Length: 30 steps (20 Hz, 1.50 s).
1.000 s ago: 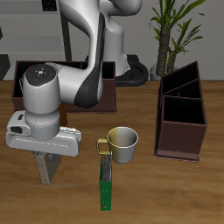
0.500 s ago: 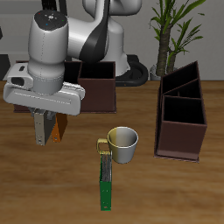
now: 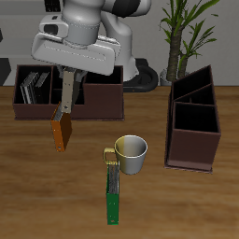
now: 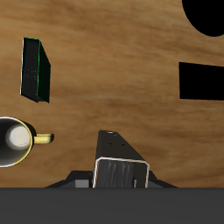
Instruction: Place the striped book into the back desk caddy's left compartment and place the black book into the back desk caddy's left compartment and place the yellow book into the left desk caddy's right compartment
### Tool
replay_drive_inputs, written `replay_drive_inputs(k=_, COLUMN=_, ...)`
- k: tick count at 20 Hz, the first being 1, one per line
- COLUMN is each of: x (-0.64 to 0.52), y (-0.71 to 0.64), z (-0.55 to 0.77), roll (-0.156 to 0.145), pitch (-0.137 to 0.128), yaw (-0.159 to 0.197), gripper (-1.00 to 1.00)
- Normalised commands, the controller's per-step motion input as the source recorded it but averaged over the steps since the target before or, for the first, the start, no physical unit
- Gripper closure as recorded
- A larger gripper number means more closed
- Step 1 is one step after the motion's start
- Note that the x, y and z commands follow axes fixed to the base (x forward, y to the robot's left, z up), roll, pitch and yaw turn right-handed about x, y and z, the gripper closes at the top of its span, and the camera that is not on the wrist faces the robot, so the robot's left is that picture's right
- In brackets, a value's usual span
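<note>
Nearest the front edge of the wooden worktop [image 3: 37, 187] a thin green book [image 3: 113, 196] stands on its edge, its spine running front to back; in the wrist view the same dark, green-edged cover [image 4: 35, 69] shows tilted. Just behind it, touching or nearly so, sits a pale grey mug with a yellow handle [image 3: 132, 154], its handle turned toward the green book. To one side, level with the mug, a dark brown desk caddy with three compartments [image 3: 193, 126] stands well apart from the rest. Higher up and farther back, the pincer [image 3: 65, 114] hangs over the worktop, its fingers clamped on the top of a book [image 3: 62, 133] that dangles upright, clear of the surface; the wrist view shows a dark slab [image 4: 118, 157] gripped between the fingers. Right behind the held book stands the back dark brown desk caddy [image 3: 70, 98], one of its compartments already holding a striped black-and-white book [image 3: 34, 86]. The robot arm covers part of this caddy, so its other compartments are partly hidden. A potted plant [image 3: 187, 28] rises beyond the worktop
</note>
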Motion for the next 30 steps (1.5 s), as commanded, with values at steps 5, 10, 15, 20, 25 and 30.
replay_drive_inputs(k=5, x=-0.09, y=0.62, z=0.19, roll=0.001, pitch=0.002, yaw=-0.02, gripper=1.0)
replay_drive_inputs(k=10, x=-0.05, y=0.62, z=0.09, roll=0.017, pitch=0.021, yaw=0.011, gripper=1.0)
replay_drive_inputs(k=15, x=-0.05, y=0.8, z=-0.05, roll=0.005, pitch=0.024, yaw=-0.05, gripper=1.0)
replay_drive_inputs(k=20, x=-0.11, y=0.68, z=-0.05, roll=0.0, pitch=0.01, yaw=-0.063, gripper=1.0)
replay_drive_inputs(k=25, x=-0.09, y=0.67, z=-0.2, roll=0.006, pitch=-0.005, yaw=0.0, gripper=1.0)
replay_drive_inputs(k=30, x=-0.22, y=0.67, z=-0.04, roll=0.202, pitch=-0.001, yaw=0.042, gripper=1.0)
